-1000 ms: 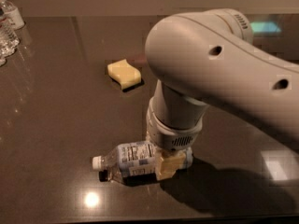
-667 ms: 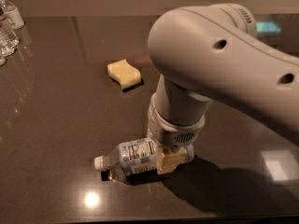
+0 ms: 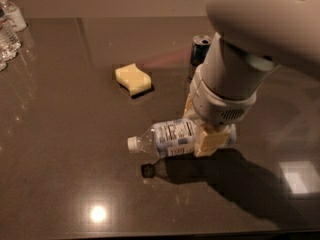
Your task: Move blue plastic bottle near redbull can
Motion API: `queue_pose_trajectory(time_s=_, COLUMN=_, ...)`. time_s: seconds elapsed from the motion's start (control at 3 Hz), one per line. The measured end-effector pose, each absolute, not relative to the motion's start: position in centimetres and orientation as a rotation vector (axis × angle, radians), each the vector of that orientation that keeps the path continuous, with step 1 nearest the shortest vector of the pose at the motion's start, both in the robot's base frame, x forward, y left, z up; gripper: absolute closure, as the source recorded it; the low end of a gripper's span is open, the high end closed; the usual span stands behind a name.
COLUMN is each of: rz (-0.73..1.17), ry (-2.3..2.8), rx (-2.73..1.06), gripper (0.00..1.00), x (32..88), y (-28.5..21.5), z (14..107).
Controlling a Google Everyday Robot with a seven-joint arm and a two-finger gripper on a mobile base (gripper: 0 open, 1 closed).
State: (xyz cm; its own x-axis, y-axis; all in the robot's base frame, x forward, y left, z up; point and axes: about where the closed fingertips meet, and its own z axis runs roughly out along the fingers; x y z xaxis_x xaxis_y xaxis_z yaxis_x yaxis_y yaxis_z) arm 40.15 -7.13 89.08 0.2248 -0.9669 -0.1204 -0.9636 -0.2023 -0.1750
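The blue plastic bottle is clear with a white cap and a pale blue-and-white label. It hangs on its side with the cap to the left, a little above the dark table, and casts a shadow below. My gripper is shut on the bottle's right half, its beige fingers on either side of it. The redbull can stands upright just behind the gripper, partly hidden by my arm's white wrist.
A yellow sponge lies on the table to the left of the can. Several clear ribbed bottles with white labels stand at the far left edge. My large white arm fills the upper right.
The gripper has lifted the bottle off the table and carried it to the right. The arm has shifted, and the redbull can now shows behind it.
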Motion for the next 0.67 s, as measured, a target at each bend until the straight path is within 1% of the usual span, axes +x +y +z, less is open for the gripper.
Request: queue_pose_trajectory(time_s=0.67, rz=-0.115, ry=1.819, rx=-2.206, gripper=1.00, x=48.1, y=-11.5, z=92.2)
